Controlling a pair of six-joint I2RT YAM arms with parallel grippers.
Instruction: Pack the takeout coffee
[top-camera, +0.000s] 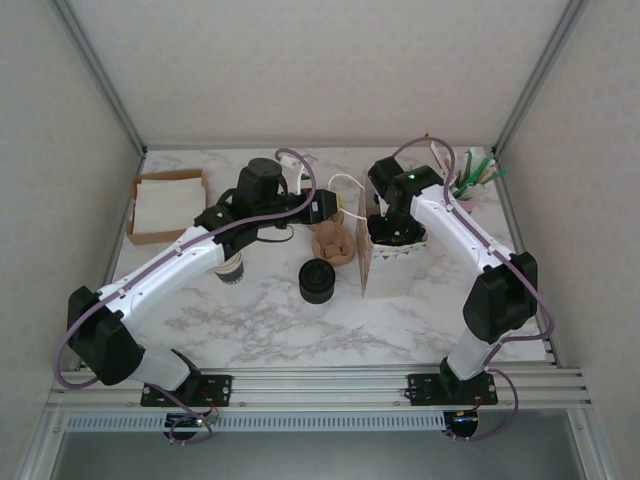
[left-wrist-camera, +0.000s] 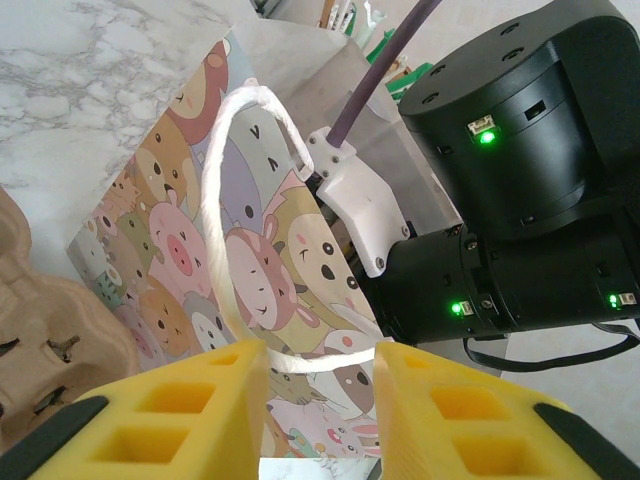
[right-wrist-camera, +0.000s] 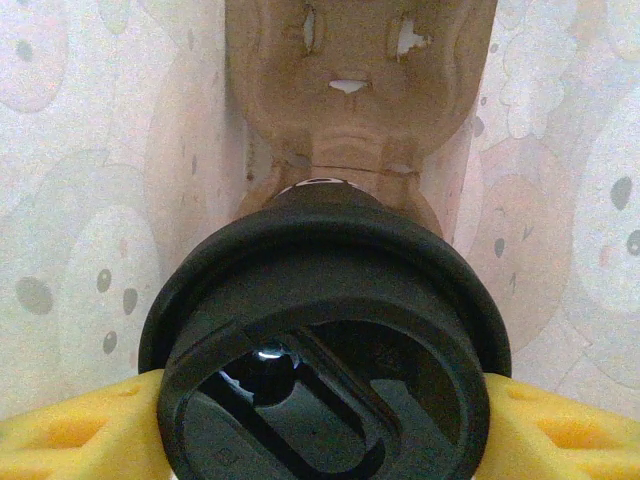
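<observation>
Top view: veined marble surface. The left arm is stretched forward with the left end effector at the rim of the paper bag, and the right arm is folded down with the right end effector sunk in the bag's mouth. A moulded pulp carrier and a squat black lid stack sit beside the bag. 
Left wrist: yellow foam fingers stand apart, the white twisted-cord handle looping across the gap against glossy cartoon-animal print. 
Right wrist: the coffee, round and black-lidded, is inside the bag, clamped between yellow pads, with a ribbed pulp insert beyond it.
</observation>
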